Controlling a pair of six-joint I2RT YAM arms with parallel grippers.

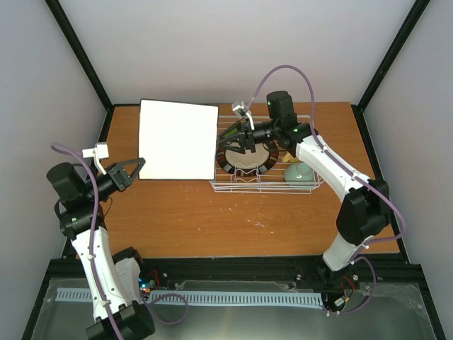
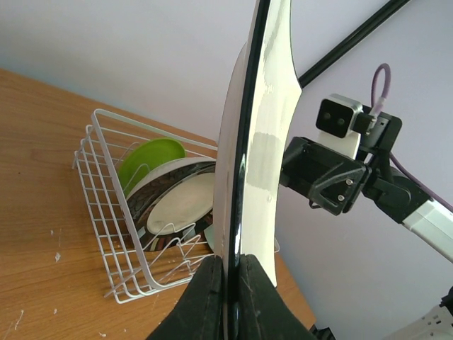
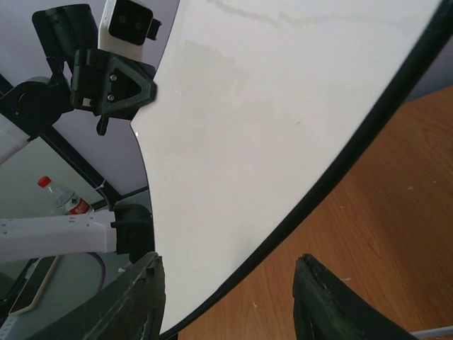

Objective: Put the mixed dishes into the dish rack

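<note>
Left claw [image 1: 140, 168] clamps the white plate [image 1: 177, 138] at nine o'clock of the rack [image 1: 233, 188]; right claw [image 1: 239, 140] gapes. Bowl [image 1: 301, 173] and several plates [image 2: 180, 205] sit racked; this one's left.

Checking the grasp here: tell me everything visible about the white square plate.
The plate is square and glossy white, like glazed ceramic, with a thin dark edge. It looks whole but has smudges or wet marks. The left hand is shut on its left edge near the front corner, holding it face-up just left of the rack. The right hand stands open by its right edge, not gripping. The plate is clear of the table.
</note>
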